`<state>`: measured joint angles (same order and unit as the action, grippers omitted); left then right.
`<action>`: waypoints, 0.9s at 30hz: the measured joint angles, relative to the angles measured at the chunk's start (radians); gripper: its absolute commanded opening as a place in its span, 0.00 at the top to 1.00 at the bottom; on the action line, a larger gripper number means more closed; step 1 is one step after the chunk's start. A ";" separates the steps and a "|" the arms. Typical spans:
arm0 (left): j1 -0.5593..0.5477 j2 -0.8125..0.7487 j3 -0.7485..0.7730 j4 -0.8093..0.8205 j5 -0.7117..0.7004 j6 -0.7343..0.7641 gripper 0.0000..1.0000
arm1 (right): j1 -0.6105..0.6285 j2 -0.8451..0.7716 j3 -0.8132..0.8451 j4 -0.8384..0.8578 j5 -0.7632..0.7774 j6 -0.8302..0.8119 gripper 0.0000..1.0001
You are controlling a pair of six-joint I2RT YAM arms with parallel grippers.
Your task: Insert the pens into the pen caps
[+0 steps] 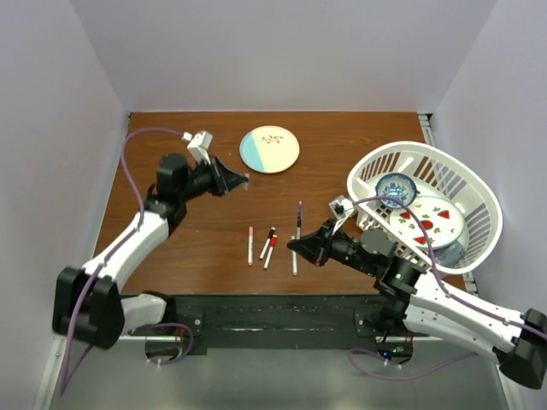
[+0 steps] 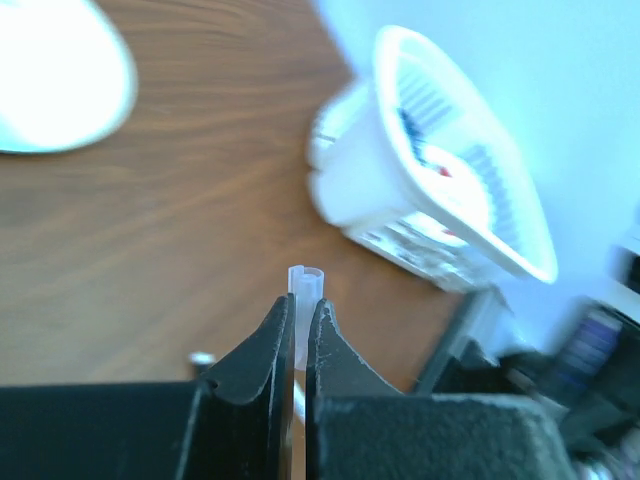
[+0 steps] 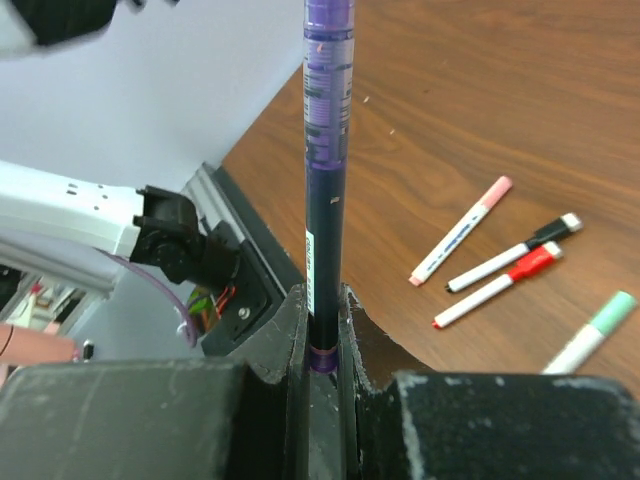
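My right gripper (image 3: 322, 300) is shut on the lower end of a dark purple pen (image 3: 325, 150), which stands up out of the jaws. In the top view that pen (image 1: 299, 218) points away from the right gripper (image 1: 295, 246) over the middle of the table. My left gripper (image 2: 300, 310) is shut on a tiny pale purple pen cap (image 2: 306, 283), its open end poking out past the fingertips. The left gripper (image 1: 242, 180) hovers near the plate, apart from the purple pen. Several white pens lie on the table, with pink (image 3: 460, 230), black (image 3: 512, 252), red (image 3: 497, 287) and green (image 3: 590, 335) caps on.
A round white and pale blue plate (image 1: 269, 149) sits at the back of the brown table. A white basket (image 1: 479, 201) holding a blue bowl (image 1: 396, 188) and a patterned plate (image 1: 432, 220) stands at the right edge. The capped pens (image 1: 250, 245) lie between the arms.
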<state>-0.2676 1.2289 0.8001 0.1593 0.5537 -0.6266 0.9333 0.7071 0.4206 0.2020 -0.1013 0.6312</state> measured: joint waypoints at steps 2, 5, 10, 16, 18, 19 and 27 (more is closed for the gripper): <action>-0.053 -0.100 -0.125 0.138 0.023 -0.083 1.00 | 0.008 0.065 0.000 0.054 -0.027 0.008 1.00; -0.114 -0.210 -0.256 0.299 0.033 -0.194 1.00 | 0.048 0.163 -0.001 0.103 -0.044 0.018 1.00; -0.147 -0.339 -0.400 0.499 0.010 -0.331 1.00 | 0.119 0.270 -0.027 0.222 -0.053 0.044 1.00; -0.152 -0.388 -0.542 0.671 -0.023 -0.452 1.00 | 0.150 0.355 -0.034 0.342 -0.053 0.065 1.00; -0.153 -0.389 -0.563 0.708 -0.032 -0.476 1.00 | 0.159 0.378 -0.031 0.365 -0.053 0.068 1.00; -0.153 -0.390 -0.570 0.722 -0.035 -0.483 1.00 | 0.166 0.390 -0.029 0.374 -0.054 0.069 1.00; -0.154 -0.397 -0.587 0.802 -0.053 -0.524 1.00 | 0.206 0.487 -0.002 0.440 -0.057 0.077 1.00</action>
<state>-0.4213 0.8314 0.2131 0.9611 0.5007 -1.1503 1.1397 1.1938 0.4187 0.6422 -0.1581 0.7082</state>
